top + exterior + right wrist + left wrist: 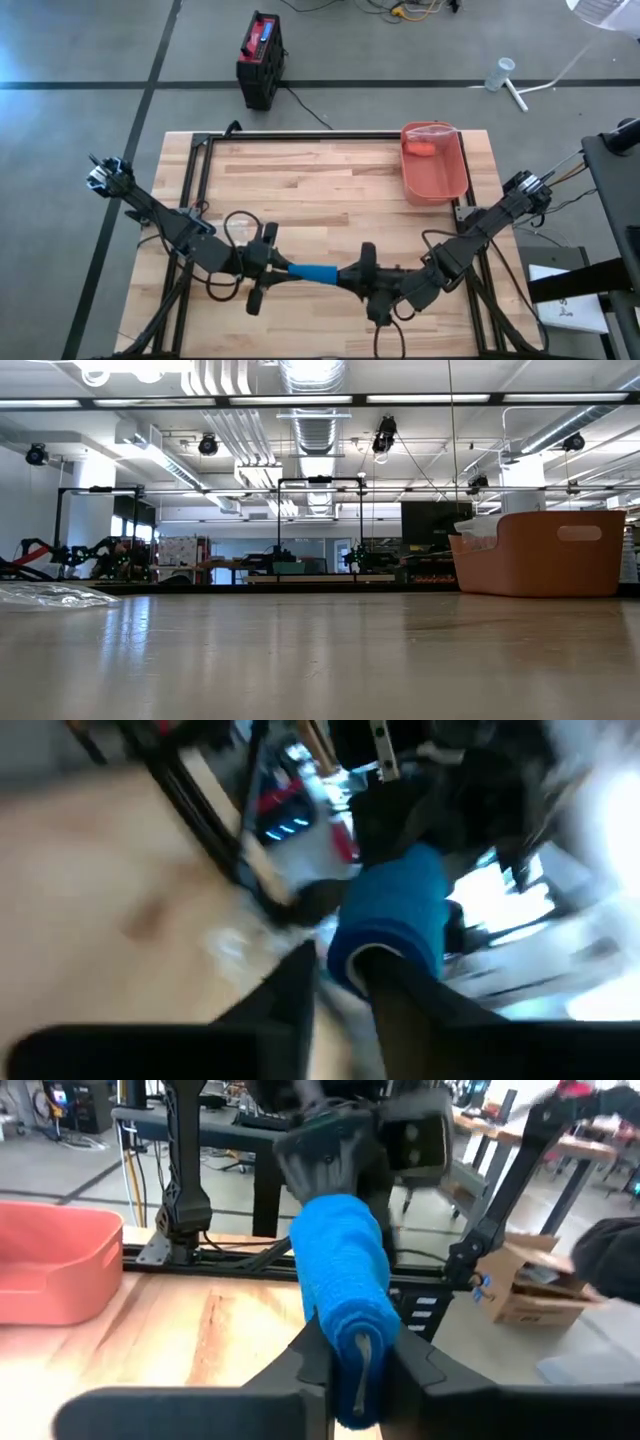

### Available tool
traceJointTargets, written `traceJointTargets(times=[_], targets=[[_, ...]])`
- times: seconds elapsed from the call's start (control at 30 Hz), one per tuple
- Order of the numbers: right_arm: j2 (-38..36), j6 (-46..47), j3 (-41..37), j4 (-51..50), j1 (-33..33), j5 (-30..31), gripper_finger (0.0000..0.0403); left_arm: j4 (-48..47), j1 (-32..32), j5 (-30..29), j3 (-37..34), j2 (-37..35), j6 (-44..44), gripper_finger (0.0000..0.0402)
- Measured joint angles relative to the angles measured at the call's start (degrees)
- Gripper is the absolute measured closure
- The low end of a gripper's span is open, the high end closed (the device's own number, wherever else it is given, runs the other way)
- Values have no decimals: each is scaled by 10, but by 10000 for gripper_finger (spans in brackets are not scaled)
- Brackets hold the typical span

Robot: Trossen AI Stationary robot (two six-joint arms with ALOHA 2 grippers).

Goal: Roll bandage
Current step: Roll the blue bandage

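Note:
A blue bandage roll [315,272] hangs level above the table's near middle, between my two grippers. My left gripper [283,266] comes from the left and is shut on the roll's left end [345,1350]. My right gripper [352,275] comes from the right. In its blurred wrist view its fingers stand apart, open, at the roll's other end [395,915]. The low view shows neither gripper nor the bandage. My left gripper pinches the roll's near end [350,1380] between its two fingers. The fingers come level from the table's left and lie along the roll. The roll sticks out past them toward my right gripper [340,1140], level and clear of the table. My right gripper has one finger [400,990] against or just in front of the roll's end, and the other finger [295,985] stands apart from it. Blur hides whether it touches the bandage.
A salmon bin [448,170] with an orange item [422,150] inside stands at the far right, also seen in the low view as the bin [540,555]. A clear plastic bag [50,595] lies at the low view's left. Black frame rails [200,170] edge the table.

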Motion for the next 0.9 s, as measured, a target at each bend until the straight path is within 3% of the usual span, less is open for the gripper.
traceJointTargets(times=[0.13, 0.27, 0.5, 0.7, 0.9], targets=[[1, 238, -7, -42, 0, -39, 282, -4, 0, -9, 0, 0, 35, 360], [1, 373, -13, -73, 12, -27, 239, -11, 0, -41, 2, -1, 74, 376], [-3, 349, 25, -45, 52, 69, 213, -4, 1, -60, 5, -4, 100, 375], [2, 278, 29, 70, 38, 65, 220, -3, 1, -89, 4, -4, 103, 372], [14, 325, 29, 64, -9, 54, 238, 17, 0, -90, 4, -4, 110, 374]])
